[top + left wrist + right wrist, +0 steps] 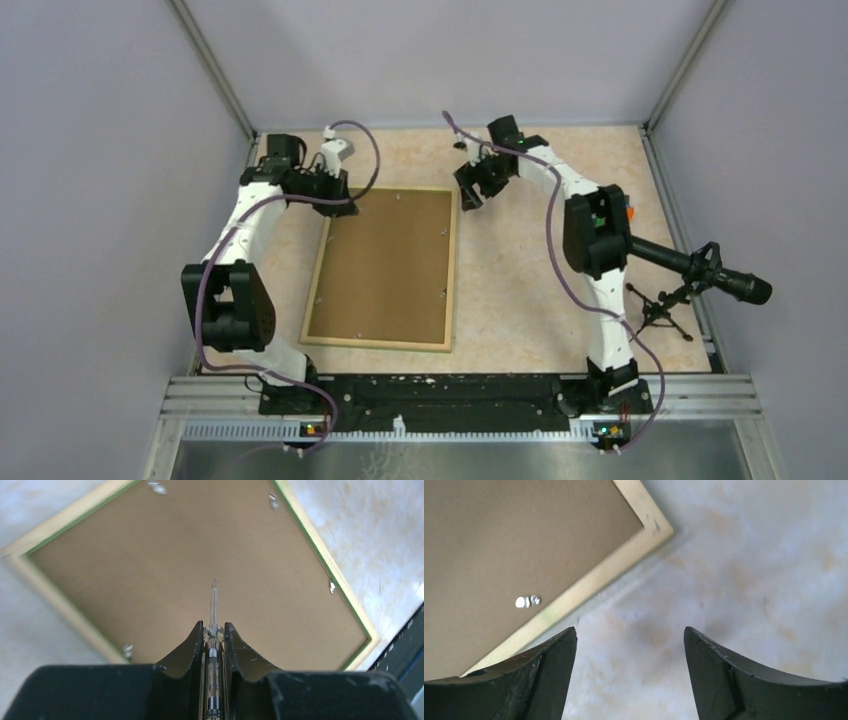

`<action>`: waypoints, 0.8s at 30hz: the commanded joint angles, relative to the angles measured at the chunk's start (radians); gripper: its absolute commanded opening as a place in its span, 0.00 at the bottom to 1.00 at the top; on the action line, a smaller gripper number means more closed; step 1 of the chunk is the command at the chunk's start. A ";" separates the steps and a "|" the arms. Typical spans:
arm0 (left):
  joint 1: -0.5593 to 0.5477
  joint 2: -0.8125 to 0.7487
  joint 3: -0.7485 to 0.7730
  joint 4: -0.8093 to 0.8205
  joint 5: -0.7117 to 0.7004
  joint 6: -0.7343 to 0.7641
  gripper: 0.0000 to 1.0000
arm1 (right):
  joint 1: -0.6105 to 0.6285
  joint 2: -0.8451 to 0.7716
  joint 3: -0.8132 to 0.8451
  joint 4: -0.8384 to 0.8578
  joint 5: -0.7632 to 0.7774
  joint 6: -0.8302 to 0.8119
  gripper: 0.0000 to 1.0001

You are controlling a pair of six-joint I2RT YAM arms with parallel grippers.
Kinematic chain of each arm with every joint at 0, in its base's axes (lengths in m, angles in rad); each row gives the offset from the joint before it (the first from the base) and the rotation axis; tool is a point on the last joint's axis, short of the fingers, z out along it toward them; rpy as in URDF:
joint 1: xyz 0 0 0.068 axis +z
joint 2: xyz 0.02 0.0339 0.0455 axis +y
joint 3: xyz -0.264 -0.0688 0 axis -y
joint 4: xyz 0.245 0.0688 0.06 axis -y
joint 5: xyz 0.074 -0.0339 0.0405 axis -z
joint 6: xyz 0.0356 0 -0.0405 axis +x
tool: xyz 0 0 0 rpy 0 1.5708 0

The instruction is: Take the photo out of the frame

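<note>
Frame lies face down mid-desk, brown back up, so the photo's hidden, presumably underneath. Left tool pinches a thin clear stick over the back. Right tool is spread wide just off the far right corner. Risk imo: the stick skids off those small metal tabs and shoves the frame. Tripod telescope sits well clear.

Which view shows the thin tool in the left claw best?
Left wrist: the thin clear tool sits clamped in the left claw, tip over the frame. Top external cannot resolve it; right wrist misses it.
</note>
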 commanded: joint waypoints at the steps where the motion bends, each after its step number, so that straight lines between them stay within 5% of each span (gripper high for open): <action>1: -0.170 -0.070 -0.101 0.017 0.004 0.189 0.00 | -0.043 -0.206 -0.138 -0.012 -0.108 0.142 0.75; 8: -0.361 -0.107 -0.235 0.084 -0.019 0.268 0.00 | -0.046 -0.377 -0.435 0.021 -0.166 0.251 0.75; 14: -0.485 -0.106 -0.258 0.064 -0.048 0.334 0.00 | -0.048 -0.421 -0.523 -0.035 -0.196 0.258 0.75; 24: -0.492 -0.067 -0.215 0.113 -0.052 0.207 0.00 | -0.040 -0.514 -0.601 -0.038 -0.176 0.216 0.75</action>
